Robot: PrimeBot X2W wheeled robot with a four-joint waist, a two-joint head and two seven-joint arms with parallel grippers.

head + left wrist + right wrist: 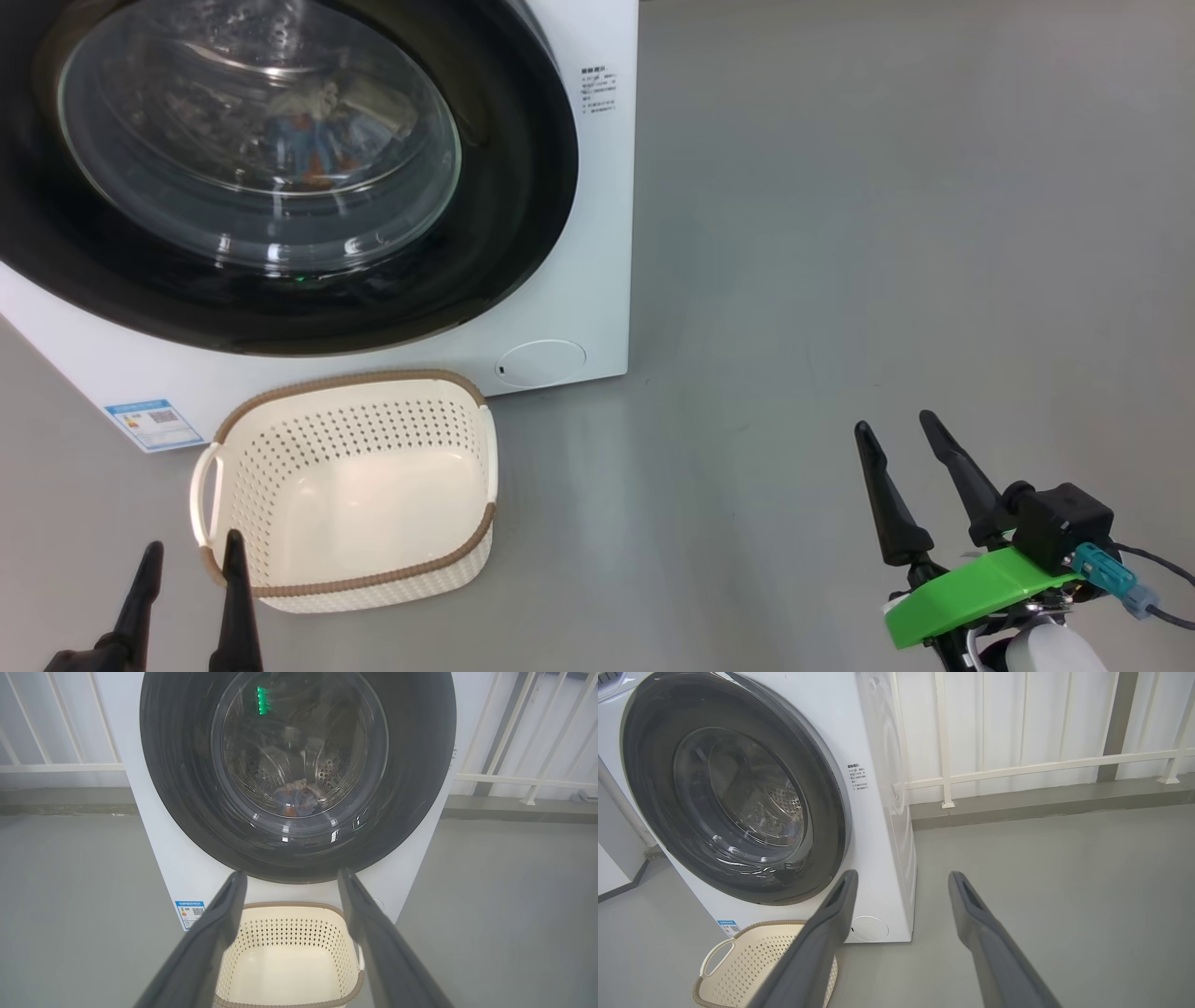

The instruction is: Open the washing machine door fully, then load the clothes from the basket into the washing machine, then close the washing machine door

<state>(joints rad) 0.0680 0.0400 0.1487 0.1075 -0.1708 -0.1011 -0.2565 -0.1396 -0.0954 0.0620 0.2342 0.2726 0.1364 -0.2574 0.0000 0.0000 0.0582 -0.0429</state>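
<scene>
Door closed, clothes inside, basket in front

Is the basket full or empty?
Empty. The basket has a bare cream bottom with no garment lying in it. The clothes sit in the drum, behind the glass of the washing machine door.

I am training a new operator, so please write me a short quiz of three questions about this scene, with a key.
1. True or false: the basket holds garments.
2. Where are the clothes? A) on the floor B) inside the washing machine, behind the closed washing machine door C) on top of the machine
3. Fill in: the left gripper and the right gripper are both ____ and hold nothing.
Key: 1 false; 2 B; 3 open.
</scene>
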